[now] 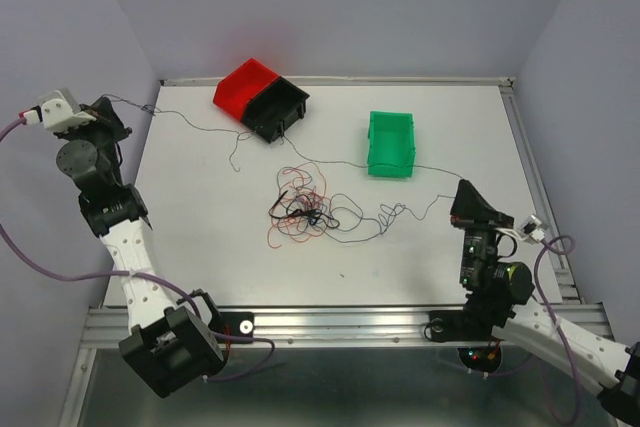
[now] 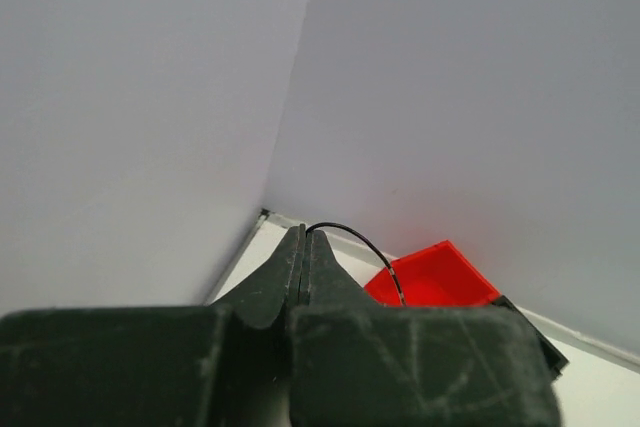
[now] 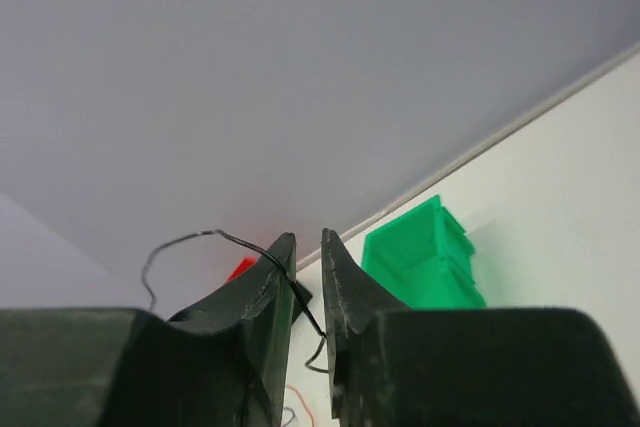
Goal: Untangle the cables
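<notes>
The cables [image 1: 305,209] lie as a knot of thin red, orange, black and blue strands in the middle of the white table [image 1: 200,227]. One long black strand [image 1: 200,127] runs from the knot to my left gripper [image 1: 122,107] at the far left corner. In the left wrist view, that gripper [image 2: 304,232] is shut on the black strand [image 2: 370,245], which arcs out of its tips. My right gripper [image 1: 464,187] is at the right of the table. Its jaws [image 3: 308,239] stand slightly apart, with a black strand [image 3: 241,243] draped loosely across the gap.
A red bin [image 1: 243,87] and a black bin [image 1: 280,107] stand joined at the back of the table. A green bin [image 1: 391,143] sits to the back right. Lilac walls close in on three sides. The metal rail [image 1: 330,322] runs along the near edge.
</notes>
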Action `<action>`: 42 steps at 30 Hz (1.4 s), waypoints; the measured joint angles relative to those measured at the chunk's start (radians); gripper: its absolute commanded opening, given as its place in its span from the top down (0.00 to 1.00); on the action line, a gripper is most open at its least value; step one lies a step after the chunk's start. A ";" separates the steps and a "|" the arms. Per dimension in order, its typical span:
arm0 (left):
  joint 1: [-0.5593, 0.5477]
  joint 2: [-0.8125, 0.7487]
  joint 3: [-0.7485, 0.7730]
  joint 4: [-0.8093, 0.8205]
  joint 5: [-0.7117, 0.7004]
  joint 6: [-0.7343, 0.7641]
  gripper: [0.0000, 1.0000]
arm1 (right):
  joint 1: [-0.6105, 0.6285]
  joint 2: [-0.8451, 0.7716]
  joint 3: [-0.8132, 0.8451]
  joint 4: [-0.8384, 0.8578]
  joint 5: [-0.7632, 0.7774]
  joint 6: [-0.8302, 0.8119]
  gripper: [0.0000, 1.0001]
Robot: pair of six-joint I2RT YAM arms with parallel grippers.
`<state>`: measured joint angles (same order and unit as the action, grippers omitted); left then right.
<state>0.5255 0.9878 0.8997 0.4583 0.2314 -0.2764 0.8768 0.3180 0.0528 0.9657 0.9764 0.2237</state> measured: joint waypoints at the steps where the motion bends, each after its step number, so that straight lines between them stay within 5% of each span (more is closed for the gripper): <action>1: 0.000 -0.002 -0.002 0.017 0.036 -0.006 1.00 | 0.000 0.013 0.000 -0.001 -0.054 -0.011 0.63; 11: -0.075 -0.061 -0.042 0.100 0.341 -0.029 1.00 | 0.000 0.571 0.008 -0.033 -0.591 -0.106 0.11; 24: -0.087 -0.282 -0.054 0.149 0.485 -0.030 1.00 | 0.000 1.039 0.375 -0.052 -1.136 -0.209 0.06; 39: -0.092 -0.415 -0.075 0.157 0.565 -0.037 1.00 | 0.000 1.409 0.766 -0.053 -1.373 -0.208 0.06; 41: -0.092 -0.414 -0.075 0.155 0.569 -0.039 1.00 | 0.000 1.450 0.806 -0.053 -1.373 -0.208 0.08; 42: -0.092 -0.414 -0.075 0.154 0.573 -0.041 1.00 | 0.000 1.474 0.826 -0.053 -1.365 -0.209 0.17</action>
<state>0.4332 0.5743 0.8246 0.6128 0.8040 -0.3172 0.8764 1.7920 0.8791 0.9127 -0.3882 0.0151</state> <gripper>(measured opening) 0.017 0.927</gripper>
